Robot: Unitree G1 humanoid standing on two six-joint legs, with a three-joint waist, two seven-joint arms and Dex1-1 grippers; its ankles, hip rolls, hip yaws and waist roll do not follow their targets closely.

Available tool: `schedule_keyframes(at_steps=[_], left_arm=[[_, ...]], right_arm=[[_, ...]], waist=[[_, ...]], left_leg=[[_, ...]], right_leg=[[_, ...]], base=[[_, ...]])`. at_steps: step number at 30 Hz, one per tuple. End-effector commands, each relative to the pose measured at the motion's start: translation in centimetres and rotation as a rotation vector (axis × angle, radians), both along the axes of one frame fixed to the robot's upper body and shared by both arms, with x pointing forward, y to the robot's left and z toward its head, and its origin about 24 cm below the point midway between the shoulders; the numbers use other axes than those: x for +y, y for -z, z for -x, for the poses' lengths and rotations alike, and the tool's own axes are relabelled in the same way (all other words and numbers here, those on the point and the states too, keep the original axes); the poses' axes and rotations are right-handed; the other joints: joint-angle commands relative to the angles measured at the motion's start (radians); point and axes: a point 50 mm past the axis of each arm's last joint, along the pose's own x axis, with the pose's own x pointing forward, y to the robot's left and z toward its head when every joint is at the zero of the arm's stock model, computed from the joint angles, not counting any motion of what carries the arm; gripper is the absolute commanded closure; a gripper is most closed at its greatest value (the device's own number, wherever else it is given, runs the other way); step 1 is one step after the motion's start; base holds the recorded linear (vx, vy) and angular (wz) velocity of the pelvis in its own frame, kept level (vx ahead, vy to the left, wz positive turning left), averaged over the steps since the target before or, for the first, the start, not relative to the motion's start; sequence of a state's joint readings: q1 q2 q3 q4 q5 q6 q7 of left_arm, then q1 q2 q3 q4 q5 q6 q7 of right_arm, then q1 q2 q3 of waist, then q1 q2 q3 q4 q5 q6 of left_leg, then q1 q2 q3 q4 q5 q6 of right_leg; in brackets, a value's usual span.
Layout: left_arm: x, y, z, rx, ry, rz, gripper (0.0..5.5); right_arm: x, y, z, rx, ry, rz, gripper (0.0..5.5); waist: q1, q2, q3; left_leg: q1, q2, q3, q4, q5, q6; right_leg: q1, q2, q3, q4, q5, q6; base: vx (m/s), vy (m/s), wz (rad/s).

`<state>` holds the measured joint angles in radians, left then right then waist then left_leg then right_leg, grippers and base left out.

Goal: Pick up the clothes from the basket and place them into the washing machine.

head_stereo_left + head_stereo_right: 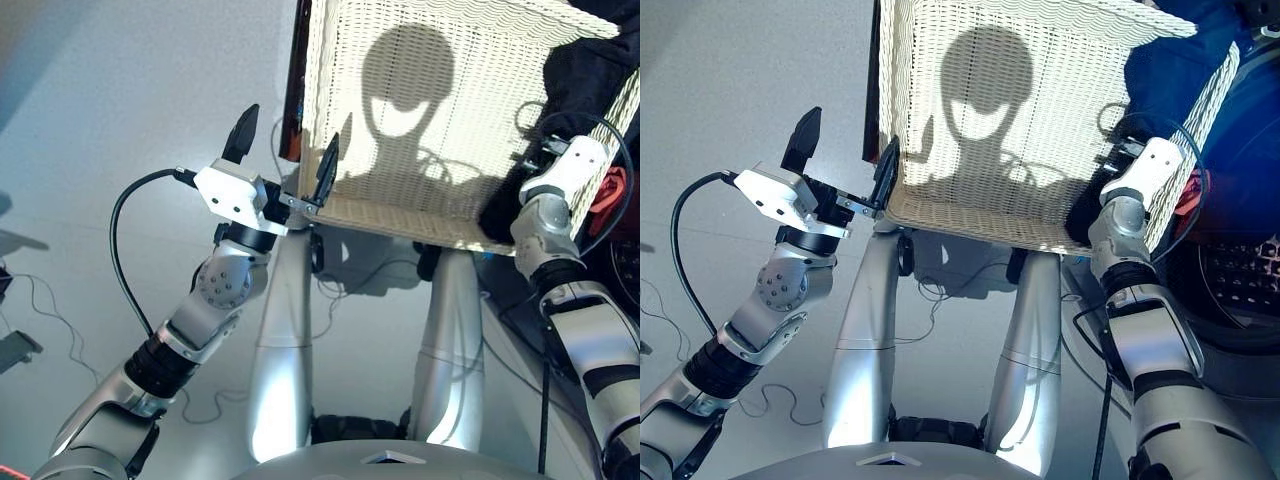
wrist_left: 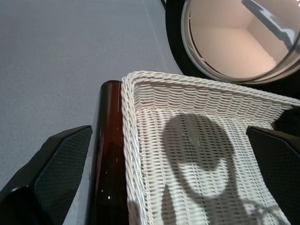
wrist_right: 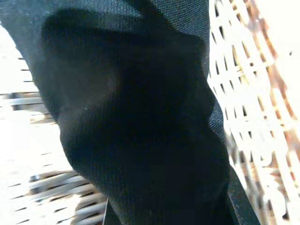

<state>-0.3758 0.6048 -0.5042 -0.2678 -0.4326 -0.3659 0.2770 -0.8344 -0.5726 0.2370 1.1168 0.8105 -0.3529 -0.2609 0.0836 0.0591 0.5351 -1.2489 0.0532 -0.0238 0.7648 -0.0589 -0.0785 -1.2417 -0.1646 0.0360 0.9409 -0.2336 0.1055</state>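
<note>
The washing machine (image 1: 1240,250) fills the right edge of the head views as a dark body with its perforated drum partly in sight; most of it is cut off by the frame, and no brand, label or writing can be read anywhere. Its round door (image 2: 234,42), black-rimmed with bulging glass, shows beyond the far end of the basket in the left wrist view. The basket (image 1: 440,100), a cream woven tray with a low rim, sits in front of the robot beside the machine, with bare weave across most of its floor. Against its left side stands a dark reddish-brown glossy bar (image 2: 110,154), only partly visible. The clothes lie at the right end of the basket: a navy piece (image 1: 1180,60) heaped over the far right corner, a black piece (image 1: 580,90) next to it, and a scrap of red (image 1: 610,195) showing just outside the right rim. The left gripper (image 1: 283,150) is spread wide, one finger outside the basket's near left corner and the other over the rim, holding nothing. The right gripper (image 1: 562,165) is at the black piece, which fills the middle of the right wrist view, so I cannot tell how it is set.
</note>
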Motion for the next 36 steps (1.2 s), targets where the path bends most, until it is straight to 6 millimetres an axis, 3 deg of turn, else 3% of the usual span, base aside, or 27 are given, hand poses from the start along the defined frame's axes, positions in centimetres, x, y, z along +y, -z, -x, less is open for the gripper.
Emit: schedule_keyframes(at_steps=[1, 13, 14, 15, 16, 17, 18, 20, 28, 32, 35, 36], left_arm=[[-1.3, -1.7, 1.9, -0.085, 0.125, 0.081, 0.0], [0.0, -1.6, 1.7, -0.078, 0.05, 0.109, 0.0], [0.1, -1.7, 1.6, -0.085, 0.04, 0.105, 0.0], [0.3, -1.3, 1.7, -0.074, 0.031, 0.099, 0.0], [0.4, -1.6, 1.7, -0.095, 0.021, 0.099, 0.0], [0.4, -1.2, 1.8, -0.078, 0.015, 0.103, 0.0], [0.5, -1.5, 1.7, -0.094, 0.0, 0.104, 0.0], [1.1, -1.5, 1.8, -0.104, -0.037, 0.105, 0.0], [1.9, -2.1, 2.2, -0.169, -0.108, 0.129, 0.0], [2.0, -2.2, 2.5, -0.183, -0.123, 0.133, 0.0], [1.8, -2.4, 2.8, -0.194, -0.119, 0.147, 0.0], [1.8, -2.6, 2.9, -0.2, -0.112, 0.159, 0.0]], right_arm=[[-1.7, -0.1, 0.6, 0.011, 0.048, -0.014, 5.5], [2.2, 0.0, 1.1, -0.18, -0.061, -0.081, 5.5], [2.8, 0.1, 1.4, -0.177, -0.109, -0.028, 5.5], [3.4, 0.1, 2.1, -0.175, -0.16, 0.043, 5.5], [3.7, -0.8, 2.5, -0.227, -0.184, 0.071, 5.5], [3.7, -0.3, 3.1, -0.253, -0.166, 0.028, 5.5], [3.7, -0.7, 3.4, -0.308, -0.144, -0.013, 5.5], [3.8, -0.6, 4.6, -0.375, -0.101, -0.06, 5.5], [2.4, -0.4, 7.6, -0.454, 0.208, -0.011, 5.5], [1.1, 0.6, 8.4, -0.374, 0.389, 0.063, 5.5], [-0.2, 1.0, 8.6, -0.348, 0.524, 0.018, 5.5], [-1.8, 1.5, 8.8, -0.301, 0.608, 0.006, 5.5]], waist=[[-0.007, 0.096, -0.015], [-0.037, 0.054, -0.015], [-0.043, 0.045, -0.015], [-0.053, 0.033, -0.015], [-0.062, 0.024, -0.015], [-0.066, 0.019, -0.015], [-0.07, 0.016, -0.015], [-0.081, 0.005, -0.015], [-0.101, -0.016, -0.015], [-0.102, -0.022, -0.015], [-0.101, -0.025, -0.015], [-0.099, -0.026, -0.015]], left_leg=[[0.06, 0.002, 0.083, 0.004, -0.078, 0.024], [0.094, 0.005, 0.084, -0.035, -0.067, 0.029], [0.1, 0.007, 0.085, -0.044, -0.064, 0.029], [0.131, 0.005, 0.082, -0.038, -0.095, 0.024], [0.105, 0.006, 0.084, -0.055, -0.059, 0.029], [0.135, 0.003, 0.079, -0.042, -0.095, 0.025], [0.11, 0.003, 0.083, -0.059, -0.059, 0.032], [0.118, 0.005, 0.082, -0.065, -0.06, 0.035], [0.167, -0.003, 0.077, -0.095, -0.063, 0.043], [0.179, -0.005, 0.073, -0.096, -0.066, 0.045], [0.188, -0.008, 0.069, -0.098, -0.068, 0.045], [0.194, -0.009, 0.066, -0.1, -0.07, 0.045]], right_leg=[[-0.013, 0.037, -0.033, -0.073, 0.073, -0.031], [0.029, 0.044, -0.029, -0.119, 0.088, -0.03], [0.035, 0.045, -0.029, -0.129, 0.092, -0.028], [0.065, 0.045, -0.027, -0.121, 0.061, -0.023], [0.039, 0.047, -0.029, -0.138, 0.095, -0.027], [0.07, 0.047, -0.026, -0.123, 0.063, -0.021], [0.047, 0.048, -0.027, -0.144, 0.099, -0.025], [0.054, 0.048, -0.029, -0.151, 0.101, -0.023], [0.112, 0.049, -0.036, -0.196, 0.109, -0.013], [0.129, 0.049, -0.036, -0.203, 0.11, -0.013], [0.141, 0.049, -0.035, -0.208, 0.109, -0.013], [0.147, 0.048, -0.034, -0.211, 0.111, -0.012]], base=[[0.0, 0.0, 0.0], [0.0, 0.0, 0.0], [0.096, 0.018, -0.019], [0.0, 0.0, 0.0], [0.092, 0.004, -0.011], [-0.088, 0.003, -0.02], [0.0, 0.0, 0.0], [-0.043, 0.01, -0.024], [0.0, 0.0, 0.0], [0.0, 0.0, 0.0], [0.0, 0.0, 0.0], [0.0, 0.0, 0.0]])
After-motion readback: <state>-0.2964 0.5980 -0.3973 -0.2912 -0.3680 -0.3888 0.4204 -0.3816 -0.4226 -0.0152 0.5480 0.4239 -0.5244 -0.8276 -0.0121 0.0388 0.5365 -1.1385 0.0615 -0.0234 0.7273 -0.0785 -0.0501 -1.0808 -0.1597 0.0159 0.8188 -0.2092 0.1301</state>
